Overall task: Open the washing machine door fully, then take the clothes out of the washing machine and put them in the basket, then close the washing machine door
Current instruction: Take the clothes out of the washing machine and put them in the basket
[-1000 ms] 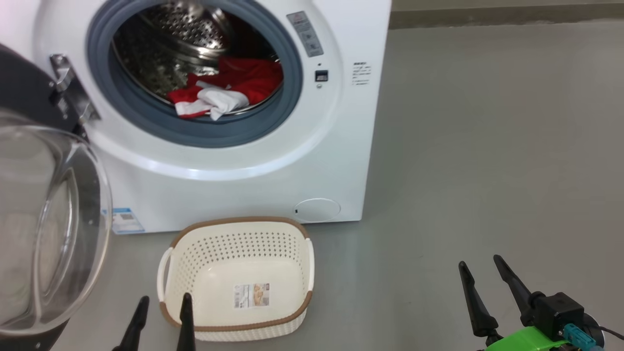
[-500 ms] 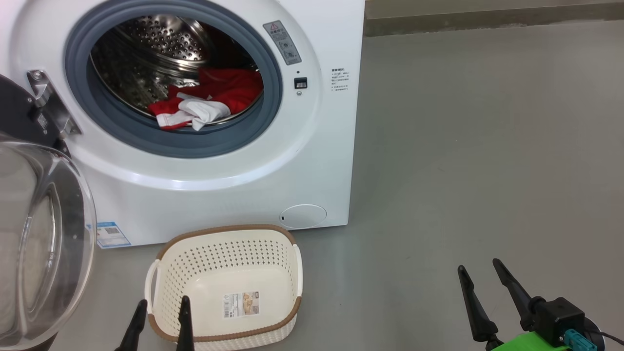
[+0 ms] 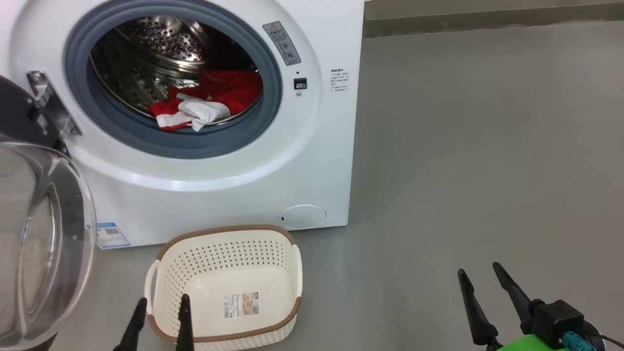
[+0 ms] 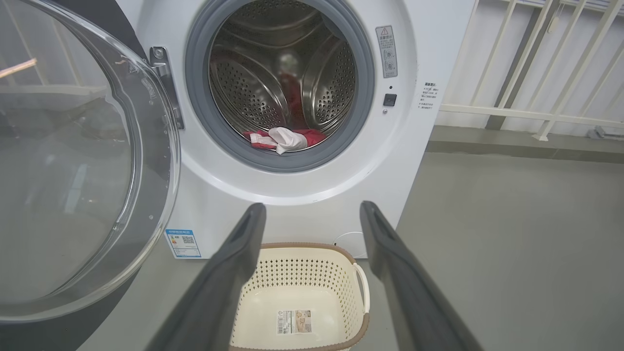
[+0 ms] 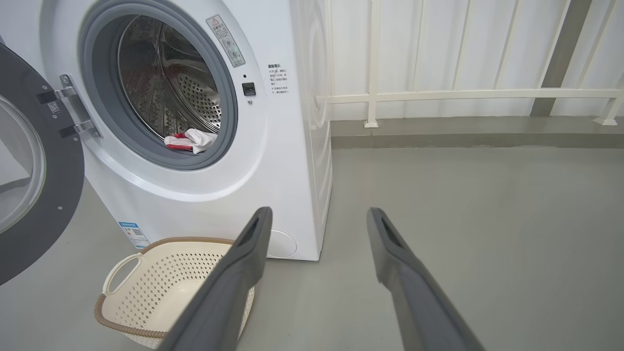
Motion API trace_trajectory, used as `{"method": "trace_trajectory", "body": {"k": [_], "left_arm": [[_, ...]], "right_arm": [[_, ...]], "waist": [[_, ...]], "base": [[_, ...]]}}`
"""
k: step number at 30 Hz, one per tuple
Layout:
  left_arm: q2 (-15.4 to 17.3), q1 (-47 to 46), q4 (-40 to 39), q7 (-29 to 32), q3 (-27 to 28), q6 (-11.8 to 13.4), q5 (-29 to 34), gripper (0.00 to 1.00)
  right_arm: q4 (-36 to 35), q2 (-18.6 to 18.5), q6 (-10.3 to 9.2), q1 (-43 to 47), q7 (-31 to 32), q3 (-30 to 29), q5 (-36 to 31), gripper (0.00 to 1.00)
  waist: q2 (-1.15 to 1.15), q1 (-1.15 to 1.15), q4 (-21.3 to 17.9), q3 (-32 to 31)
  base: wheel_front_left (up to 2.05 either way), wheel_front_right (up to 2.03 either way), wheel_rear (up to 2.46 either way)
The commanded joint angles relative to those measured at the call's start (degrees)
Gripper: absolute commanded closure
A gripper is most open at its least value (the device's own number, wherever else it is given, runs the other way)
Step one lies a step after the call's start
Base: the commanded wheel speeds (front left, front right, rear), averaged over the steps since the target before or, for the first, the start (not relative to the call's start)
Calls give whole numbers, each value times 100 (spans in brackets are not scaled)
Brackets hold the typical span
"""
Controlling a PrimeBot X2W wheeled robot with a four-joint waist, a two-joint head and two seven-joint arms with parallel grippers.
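Observation:
The white washing machine (image 3: 219,190) stands ahead with its door (image 3: 44,243) swung wide to the left, the clear glass bowl facing me. Red clothes (image 3: 229,87) and a small white cloth (image 3: 204,109) lie at the front of the steel drum. On the floor before the machine sits the cream basket (image 3: 287,270), holding just its paper label. My left gripper (image 3: 161,303) is open at the basket's near left corner. My right gripper (image 3: 480,275) is open over bare floor at the lower right. From the wrists I see the clothes (image 4: 282,139), the basket (image 4: 341,273), the door (image 5: 29,165) and both open grippers (image 4: 312,214) (image 5: 319,219).
Grey floor (image 3: 463,146) stretches to the right of the machine. A low kerb and a white railing (image 5: 463,95) run along the back wall. A round white flap (image 3: 303,216) and a blue label (image 3: 108,235) mark the machine's lower front.
The head camera has shifted, so the machine and basket sit further left and lower than a second ago. Both grippers stay open in the same places.

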Motion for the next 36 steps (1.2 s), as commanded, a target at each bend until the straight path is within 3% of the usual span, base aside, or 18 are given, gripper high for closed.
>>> {"method": "trace_trajectory", "body": {"k": [1, 10, 26, 36], "left_arm": [[56, -250, -117, -68, 165, 58, 14, 0], [48, -253, -95, -5, 113, 137, 25, 0], [113, -289, -128, -72, 66, 139, -6, 0], [126, -263, -137, -33, 37, 189, -28, 0]], "right_arm": [[-128, -72, 2, -126, -25, 135, -21, 0], [-121, -72, 2, -128, -32, 138, -8, 0], [-107, -72, 2, -116, -14, 144, -3, 0], [-93, -72, 2, -122, 22, 153, -27, 0]], "waist": [[0, 0, -2, 1], [0, 0, -18, -5], [0, 0, -6, -25], [0, 0, -3, -37]], "base": [[0, 0, 0], [19, -22, 4], [128, -128, 0], [29, -29, 0]]}}
